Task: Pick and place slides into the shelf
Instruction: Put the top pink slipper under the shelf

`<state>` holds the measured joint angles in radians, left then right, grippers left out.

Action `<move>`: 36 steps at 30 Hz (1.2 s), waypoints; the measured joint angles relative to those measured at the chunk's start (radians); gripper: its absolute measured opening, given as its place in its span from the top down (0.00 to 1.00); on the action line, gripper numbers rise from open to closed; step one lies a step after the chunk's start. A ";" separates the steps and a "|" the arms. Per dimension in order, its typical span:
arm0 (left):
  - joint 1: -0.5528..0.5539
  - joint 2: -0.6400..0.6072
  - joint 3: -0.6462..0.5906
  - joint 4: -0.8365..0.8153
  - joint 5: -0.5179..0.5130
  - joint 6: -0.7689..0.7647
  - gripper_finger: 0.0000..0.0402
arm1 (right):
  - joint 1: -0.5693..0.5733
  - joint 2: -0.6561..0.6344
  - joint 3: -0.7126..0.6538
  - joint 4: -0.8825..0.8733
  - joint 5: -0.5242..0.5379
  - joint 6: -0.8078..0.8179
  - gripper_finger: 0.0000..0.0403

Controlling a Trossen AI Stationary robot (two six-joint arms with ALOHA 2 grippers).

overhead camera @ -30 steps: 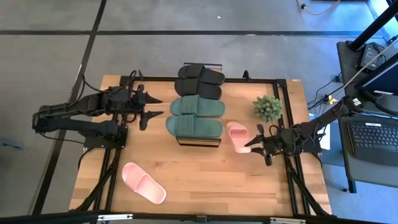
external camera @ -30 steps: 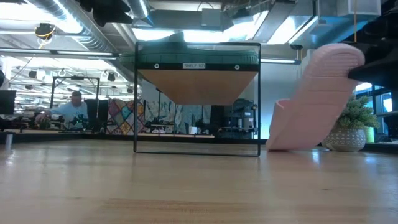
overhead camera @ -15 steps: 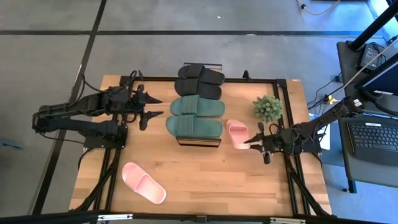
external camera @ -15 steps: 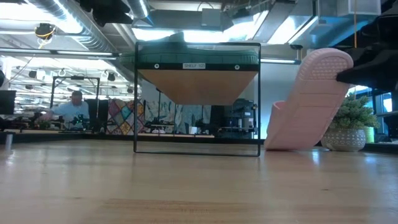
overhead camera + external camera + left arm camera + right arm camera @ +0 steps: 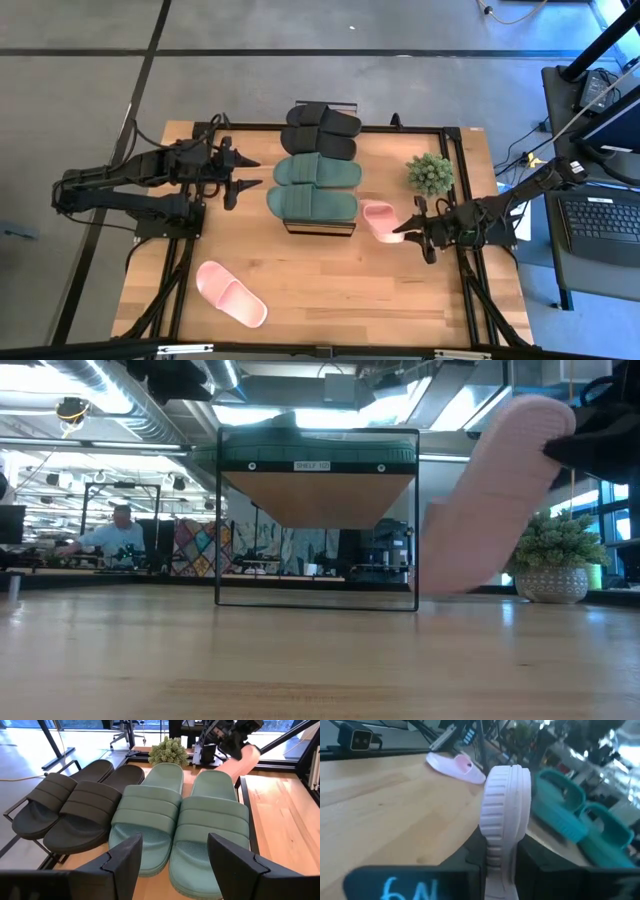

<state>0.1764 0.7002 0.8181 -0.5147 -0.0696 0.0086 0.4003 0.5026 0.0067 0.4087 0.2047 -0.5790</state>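
Right now the right gripper [image 5: 408,226] is clamped on the heel of a pink slide [image 5: 378,219], its fingers pinching the ribbed rubber sole from both sides so the sandal hangs tilted, toe down, just beside the shelf [image 5: 318,228]. Up on the shelf's pale wood boards sit the green pair [image 5: 313,188] and the black pair [image 5: 320,130], each with one wide ridged strap. Meanwhile the left gripper [image 5: 244,178] waits with fingers spread beside the shelf, and the other pink slide [image 5: 230,293] lies flat on the table [image 5: 340,290].
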 joint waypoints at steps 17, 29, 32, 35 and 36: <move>0.000 0.000 0.000 -0.027 0.000 0.003 0.46 | -0.234 0.086 0.000 0.078 -0.282 -0.110 0.84; 0.000 0.000 0.000 -0.026 0.000 0.003 0.46 | -0.355 0.218 0.000 0.178 -0.415 -0.140 0.84; 0.000 0.000 0.000 -0.026 0.000 0.003 0.46 | -0.381 0.269 0.000 0.229 -0.474 -0.139 0.84; 0.000 0.000 0.000 -0.026 0.000 0.003 0.46 | -0.405 0.331 0.000 0.275 -0.502 -0.139 0.85; 0.000 0.000 0.000 -0.026 0.000 0.003 0.46 | -0.413 0.353 0.000 0.296 -0.518 -0.139 0.85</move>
<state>0.1764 0.6999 0.8181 -0.5410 -0.0692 0.0111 -0.0126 0.8551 0.0067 0.7051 -0.3130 -0.7181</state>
